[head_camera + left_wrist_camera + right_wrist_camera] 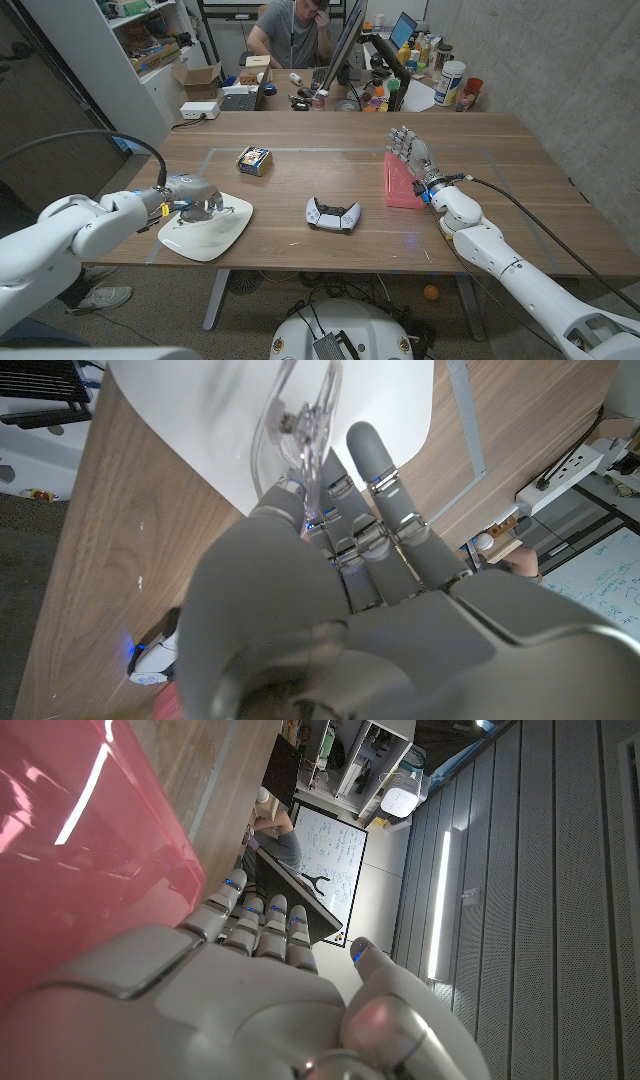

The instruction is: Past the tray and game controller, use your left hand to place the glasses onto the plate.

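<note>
— What's on the plate (205,238)?
— The clear glasses (300,420), held by the left robot hand (197,198) over it.
— Around?
— Game controller (332,214) beside; right robot hand (410,152), fingers spread, above pink tray (400,183).

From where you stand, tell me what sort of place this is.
Probably an office or robotics lab workspace: behind the wooden table a person sits at a cluttered desk with a laptop, and shelving holds boxes.

The plate (205,232) lies at the table's (520,180) left — the game controller (332,214) mid-table, the tray (402,183) right of it, a small box (254,160) behind.
</note>
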Available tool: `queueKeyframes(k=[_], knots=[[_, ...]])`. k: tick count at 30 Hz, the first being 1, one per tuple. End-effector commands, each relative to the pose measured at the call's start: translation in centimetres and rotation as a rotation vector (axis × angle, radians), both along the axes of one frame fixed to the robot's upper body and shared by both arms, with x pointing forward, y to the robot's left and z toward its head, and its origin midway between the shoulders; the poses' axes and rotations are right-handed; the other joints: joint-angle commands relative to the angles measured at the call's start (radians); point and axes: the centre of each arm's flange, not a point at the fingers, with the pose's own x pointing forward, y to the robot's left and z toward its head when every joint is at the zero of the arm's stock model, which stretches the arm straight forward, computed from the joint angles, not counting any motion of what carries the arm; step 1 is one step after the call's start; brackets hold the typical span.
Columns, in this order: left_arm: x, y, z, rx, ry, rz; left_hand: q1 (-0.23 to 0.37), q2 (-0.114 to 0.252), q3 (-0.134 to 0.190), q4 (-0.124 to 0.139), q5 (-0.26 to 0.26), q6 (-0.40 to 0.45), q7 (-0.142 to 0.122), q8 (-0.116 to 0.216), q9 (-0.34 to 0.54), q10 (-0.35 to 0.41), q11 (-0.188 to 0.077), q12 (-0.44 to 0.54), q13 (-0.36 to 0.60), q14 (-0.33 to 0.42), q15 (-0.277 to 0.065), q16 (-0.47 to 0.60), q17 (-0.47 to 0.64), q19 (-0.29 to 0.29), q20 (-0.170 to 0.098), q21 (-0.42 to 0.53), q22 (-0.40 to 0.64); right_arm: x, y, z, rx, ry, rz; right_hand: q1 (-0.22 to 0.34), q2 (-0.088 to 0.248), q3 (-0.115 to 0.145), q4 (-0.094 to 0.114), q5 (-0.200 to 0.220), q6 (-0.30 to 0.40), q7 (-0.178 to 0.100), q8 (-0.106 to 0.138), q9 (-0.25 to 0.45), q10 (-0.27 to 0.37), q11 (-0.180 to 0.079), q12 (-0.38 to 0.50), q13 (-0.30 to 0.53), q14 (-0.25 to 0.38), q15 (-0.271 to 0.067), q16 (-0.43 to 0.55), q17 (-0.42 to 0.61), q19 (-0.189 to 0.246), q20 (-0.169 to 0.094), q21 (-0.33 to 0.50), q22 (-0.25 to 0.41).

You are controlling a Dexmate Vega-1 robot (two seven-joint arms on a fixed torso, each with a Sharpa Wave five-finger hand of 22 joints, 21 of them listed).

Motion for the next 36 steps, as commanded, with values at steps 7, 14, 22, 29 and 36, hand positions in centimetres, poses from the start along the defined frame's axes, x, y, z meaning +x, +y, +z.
queueKeyframes(k=[7, 14, 22, 29, 36], knots=[[2.3, 0.4, -1.5, 0.119, 0.015, 0.033, 0.026, 0.033, 0.004, 0.002, 0.007, 0.003, -0.003, -0.004, 0.004, 0.055, -0.055, -0.008, 0.006, 0.045, -0.041, 0.002, 0.005, -0.013, -0.073, 0.012, 0.003, 0.5, -0.1, -0.2, 0.001, 0.019, -0.025, -0.008, 0.038, -0.001, 0.002, 0.004, 0.004, 0.003, 0.002, 0.003, 0.006, -0.002, -0.003, 0.005, 0.007, 0.002, -0.002, 0.001, 0.000, 0.002, 0.000, 0.004], [3.3, 0.5, -1.6, 0.144, 0.008, 0.042, 0.026, 0.034, 0.006, 0.002, 0.008, 0.000, -0.004, -0.006, 0.005, 0.053, -0.054, -0.011, 0.007, 0.042, -0.041, 0.000, 0.005, -0.015, -0.072, 0.014, 0.002, 0.7, 0.0, -0.1, 0.001, 0.023, -0.034, -0.008, 0.039, -0.001, 0.002, 0.004, 0.004, 0.003, 0.002, 0.003, 0.006, -0.001, -0.002, 0.005, 0.007, 0.003, -0.002, 0.001, 0.000, 0.001, 0.000, 0.004], [4.5, 0.2, -2.0, 0.148, 0.022, 0.033, 0.026, 0.037, 0.008, 0.002, 0.009, -0.005, -0.005, -0.010, 0.005, 0.054, -0.055, -0.014, 0.008, 0.042, -0.041, -0.001, 0.007, -0.017, -0.071, 0.017, 0.002, 0.9, -0.1, 0.2, -0.001, 0.025, -0.041, -0.007, 0.039, -0.001, 0.002, 0.005, 0.004, 0.003, 0.002, 0.003, 0.005, -0.002, -0.002, 0.005, 0.008, 0.002, -0.001, 0.001, 0.000, 0.000, 0.000, 0.003], [5.0, -0.1, -1.9, 0.165, 0.020, 0.022, 0.024, 0.038, 0.009, 0.002, 0.009, -0.004, -0.005, -0.011, 0.006, 0.053, -0.052, -0.016, 0.010, 0.041, -0.041, -0.004, 0.008, -0.018, -0.070, 0.021, 0.002, 1.1, -0.3, 0.2, 0.002, 0.025, -0.049, -0.007, 0.039, -0.001, 0.002, 0.005, 0.003, 0.003, 0.002, 0.003, 0.005, -0.004, -0.002, 0.005, 0.008, 0.002, -0.002, 0.001, 0.000, 0.001, 0.000, 0.003], [5.5, -0.1, -1.7, 0.176, 0.040, 0.035, 0.010, 0.035, 0.007, 0.009, 0.008, -0.039, -0.003, -0.029, 0.005, 0.038, -0.050, -0.026, 0.013, 0.026, -0.038, -0.015, 0.007, -0.033, -0.064, 0.022, 0.000, 1.4, -0.3, 0.2, 0.005, 0.027, -0.053, -0.007, 0.039, -0.001, 0.002, 0.005, 0.004, 0.003, 0.002, 0.003, 0.005, -0.004, -0.002, 0.005, 0.007, 0.001, -0.002, 0.001, 0.000, 0.001, 0.000, 0.003]])
